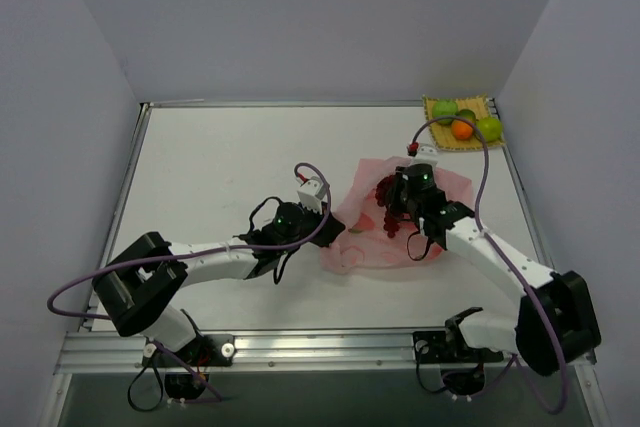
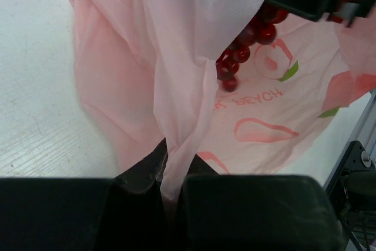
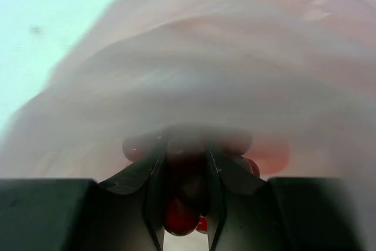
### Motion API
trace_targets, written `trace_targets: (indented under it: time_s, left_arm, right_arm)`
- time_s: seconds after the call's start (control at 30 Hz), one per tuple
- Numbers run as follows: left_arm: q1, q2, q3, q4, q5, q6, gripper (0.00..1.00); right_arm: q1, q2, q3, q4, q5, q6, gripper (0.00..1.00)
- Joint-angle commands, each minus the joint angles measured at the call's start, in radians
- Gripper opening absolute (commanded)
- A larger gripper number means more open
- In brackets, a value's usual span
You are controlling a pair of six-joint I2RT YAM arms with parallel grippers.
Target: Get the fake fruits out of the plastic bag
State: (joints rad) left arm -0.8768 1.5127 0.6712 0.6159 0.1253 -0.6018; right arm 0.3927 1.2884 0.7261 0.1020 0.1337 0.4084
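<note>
Right gripper (image 3: pixel 183 163) was pinched shut on the grape bunch (image 3: pixel 179 216), under the film of the plastic bag (image 3: pixel 235 74).
Left gripper (image 2: pixel 170 174) was clamped on a gathered fold of the pink film, with the grapes just beyond. An orange (image 1: pixel 461 129) and green round fruits (image 1: pixel 444 107) sat on the yellow mat (image 1: pixel 438 140) in the far right corner, well apart from the bag.

The overhead camera looks down from high at the 6 o'clock side, taking in the whole white surface (image 1: pixel 230 167) from far off. The left wrist camera looks out along its own jaws, close against the pink bag (image 2: pixel 176 86), toward the red grapes (image 2: pixel 241 54). The right wrist camera sits so near the same bag that it blurs, and it seems to face those grapes too. All three views share the bag.
</note>
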Motion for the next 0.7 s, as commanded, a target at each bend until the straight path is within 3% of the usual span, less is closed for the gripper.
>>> trace_targets:
  time_s: [0.0,0.17,0.43,0.67]
  left_arm:
    - [-0.002,-0.042,0.031,0.021,-0.012,0.014,0.02]
    - [-0.002,-0.074,0.018,0.025,-0.012,0.013,0.02]
    - [0.002,-0.158,0.010,-0.041,-0.067,0.059,0.02]
    - [0.027,-0.174,0.007,-0.094,-0.116,0.102,0.02]
  right_arm:
    - [0.057,-0.127,-0.028,-0.004,0.006,0.027,0.16]
    - [0.106,-0.282,-0.093,-0.016,-0.091,0.078,0.15]
    - [0.178,-0.386,-0.096,-0.078,-0.275,0.105,0.12]
    - [0.256,-0.449,-0.025,-0.050,-0.310,0.142,0.00]
